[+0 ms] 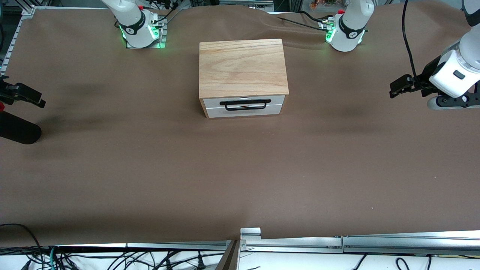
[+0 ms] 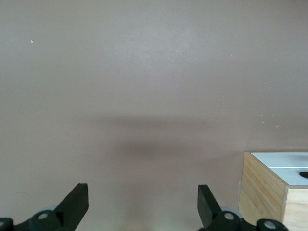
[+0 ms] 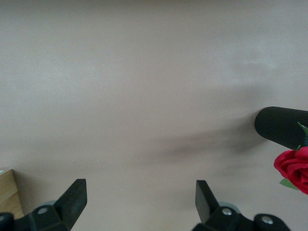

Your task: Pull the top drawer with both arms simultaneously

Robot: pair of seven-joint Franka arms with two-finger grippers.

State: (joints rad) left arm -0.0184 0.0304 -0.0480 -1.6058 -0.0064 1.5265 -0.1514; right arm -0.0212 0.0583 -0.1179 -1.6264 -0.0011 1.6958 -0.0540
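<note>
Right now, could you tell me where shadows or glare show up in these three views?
Front view: soft arm shadows darken the table on either side of the cabinet, and green lights glow at both bases. Left wrist view: a blurred dark shadow lies on the cloth ahead of the open left gripper. Right wrist view: a similar smear ahead of the open right gripper; no harsh glare.

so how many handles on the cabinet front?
2. A black wire handle sits on the top drawer of the wooden cabinet, facing the front camera. The white panel beneath shows another.
</note>
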